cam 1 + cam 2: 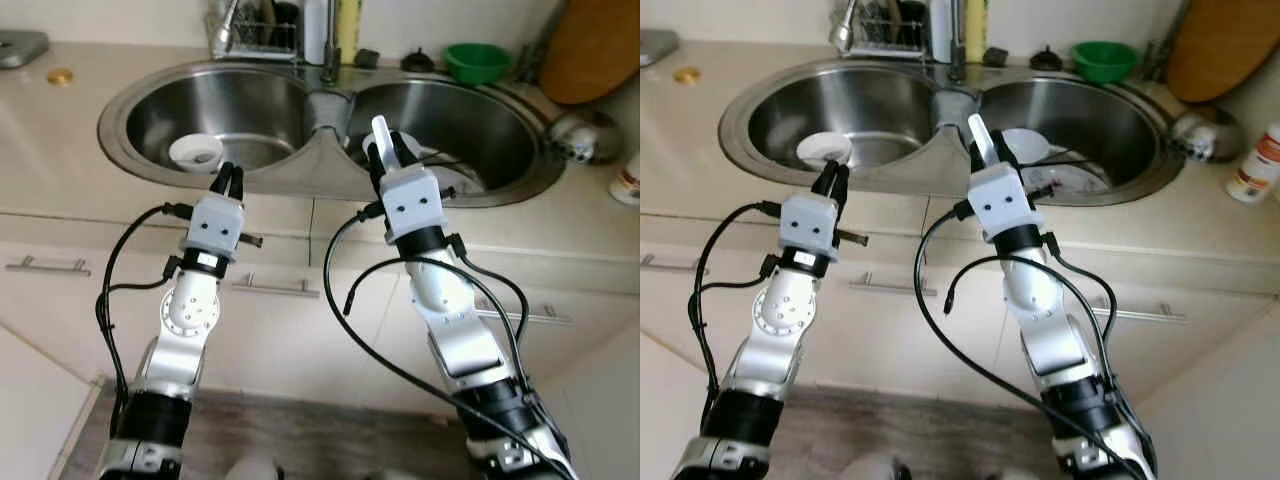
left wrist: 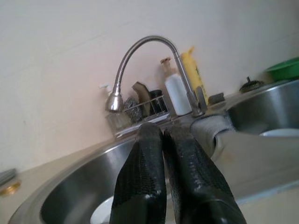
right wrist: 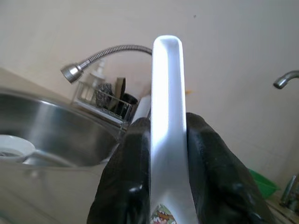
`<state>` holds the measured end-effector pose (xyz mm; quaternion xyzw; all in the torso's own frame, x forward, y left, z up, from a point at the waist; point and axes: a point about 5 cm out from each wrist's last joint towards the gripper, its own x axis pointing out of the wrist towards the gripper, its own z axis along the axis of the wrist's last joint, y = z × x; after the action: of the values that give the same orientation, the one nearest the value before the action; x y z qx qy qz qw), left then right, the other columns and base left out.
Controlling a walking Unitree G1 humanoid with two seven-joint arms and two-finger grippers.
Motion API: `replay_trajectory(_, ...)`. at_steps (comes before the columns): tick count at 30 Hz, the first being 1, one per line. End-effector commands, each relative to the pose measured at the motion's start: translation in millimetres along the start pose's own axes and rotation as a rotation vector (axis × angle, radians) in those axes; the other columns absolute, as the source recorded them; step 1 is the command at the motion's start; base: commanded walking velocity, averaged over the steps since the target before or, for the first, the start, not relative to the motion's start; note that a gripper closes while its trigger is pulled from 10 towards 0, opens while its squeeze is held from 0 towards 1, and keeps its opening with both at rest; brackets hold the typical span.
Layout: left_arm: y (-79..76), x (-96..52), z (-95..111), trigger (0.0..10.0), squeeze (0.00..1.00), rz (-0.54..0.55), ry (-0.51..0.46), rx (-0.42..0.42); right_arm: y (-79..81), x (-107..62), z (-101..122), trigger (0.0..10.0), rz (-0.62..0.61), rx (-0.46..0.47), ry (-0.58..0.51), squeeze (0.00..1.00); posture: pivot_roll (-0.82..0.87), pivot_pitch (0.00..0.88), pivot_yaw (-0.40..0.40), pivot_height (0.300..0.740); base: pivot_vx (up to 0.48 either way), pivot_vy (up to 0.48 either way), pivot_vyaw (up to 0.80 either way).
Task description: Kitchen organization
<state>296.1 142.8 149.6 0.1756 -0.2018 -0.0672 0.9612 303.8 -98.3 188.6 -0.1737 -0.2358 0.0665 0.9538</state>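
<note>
My right gripper (image 1: pixel 386 152) is shut on a white ceramic spoon (image 3: pixel 167 112), which stands upright between the fingers over the front rim of the right basin. The spoon's handle (image 1: pixel 380 131) sticks up above the fingertips. My left gripper (image 1: pixel 229 181) is shut with nothing in it, at the front rim of the left basin, just in front of a white bowl (image 1: pixel 195 152) lying in that basin. A white plate (image 1: pixel 1026 146) lies in the right basin, partly hidden behind the right gripper.
A steel double sink (image 1: pixel 140 95) is set in a beige counter. Behind it are the faucet (image 1: pixel 328 45), a wire rack (image 1: pixel 255 30) of utensils, a green bowl (image 1: pixel 476 62) and a wooden board (image 1: pixel 595 45). A small bottle (image 1: pixel 1255 165) stands at the right. Drawers lie below.
</note>
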Motion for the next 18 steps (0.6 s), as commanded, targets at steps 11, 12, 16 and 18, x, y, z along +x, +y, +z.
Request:
replay_trajectory(11,7.1,2.8,3,10.0,0.0,0.019,-0.026,0.019,-0.3,11.1,1,10.0,0.002,0.026,0.001,0.0,0.18,0.0,-0.039,0.74,0.351,0.0,0.0)
replay_trajectory(12,6.5,2.8,4,10.0,0.0,0.018,-0.03,0.012,-1.0,13.5,-1,10.0,0.001,0.026,0.014,0.0,0.18,0.0,-0.039,0.74,0.0,0.0,0.0)
replay_trajectory(16,5.3,2.6,5,10.0,0.0,0.015,-0.039,0.012,-4.2,18.9,-15,10.0,0.008,0.016,0.109,0.0,0.19,0.0,-0.043,0.74,0.0,0.0,0.0)
replay_trajectory(18,5.4,2.4,5,10.0,0.0,0.015,-0.039,0.014,-4.5,19.0,-21,10.0,0.013,0.017,0.153,0.0,0.19,0.0,-0.043,0.74,0.0,0.0,0.0)
